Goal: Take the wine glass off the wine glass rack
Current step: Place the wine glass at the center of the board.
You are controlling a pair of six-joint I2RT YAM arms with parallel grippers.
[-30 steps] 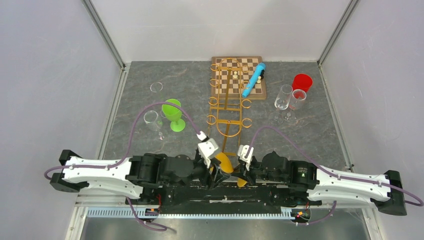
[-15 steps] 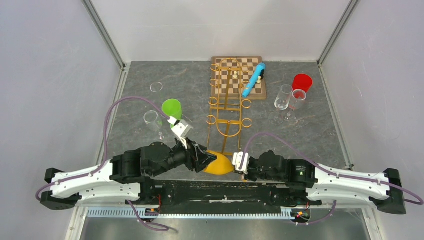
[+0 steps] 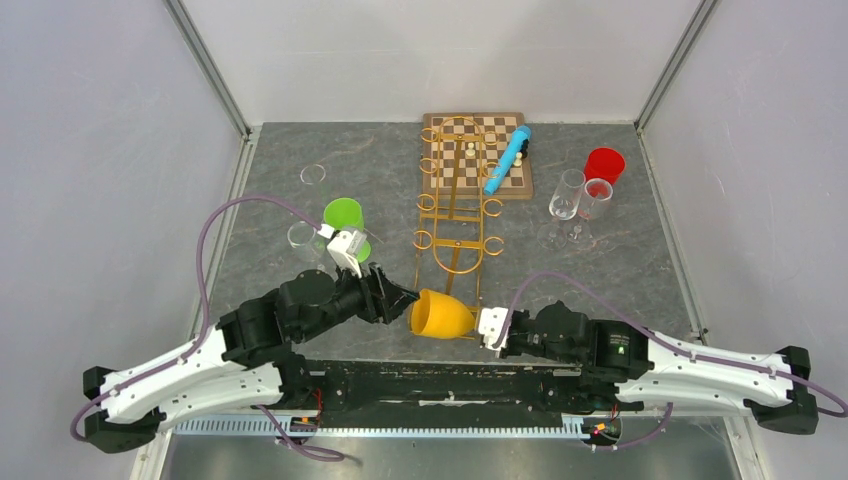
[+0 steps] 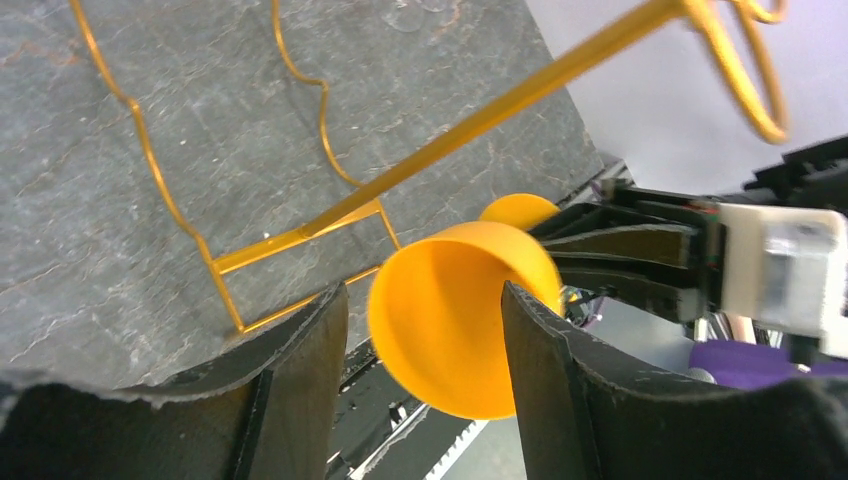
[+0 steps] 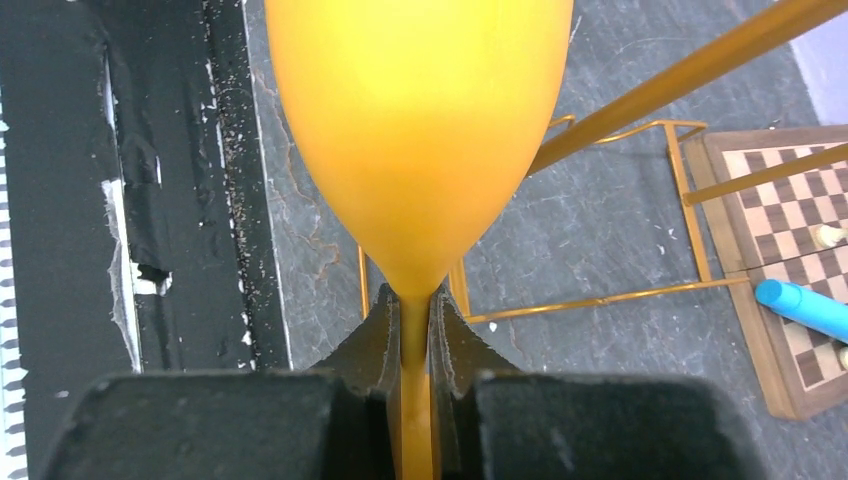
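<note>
An orange wine glass (image 3: 440, 315) lies on its side in the air near the front edge, its bowl mouth pointing left. My right gripper (image 3: 487, 328) is shut on its stem, seen close in the right wrist view (image 5: 412, 295) below the bowl (image 5: 420, 130). My left gripper (image 3: 408, 300) is open, its two fingers on either side of the bowl's rim, with a gap showing at the left finger (image 4: 310, 360). The gold wine glass rack (image 3: 455, 215) stands just behind the glass, which is apart from it; its wire base (image 4: 300, 235) and post (image 5: 650, 90) show behind the bowl.
A green wine glass (image 3: 343, 215) and two clear glasses (image 3: 305, 238) (image 3: 312, 173) stand at the left. A chessboard (image 3: 510, 180) with a blue tube (image 3: 507, 160) sits at the back. A red cup (image 3: 604, 163) and two clear glasses (image 3: 568, 195) stand at the right.
My left arm has swung out to the left and brought its open fingers to the bowl's rim. The right gripper has stayed roughly in place, and the glass now lies level with its mouth facing left.
</note>
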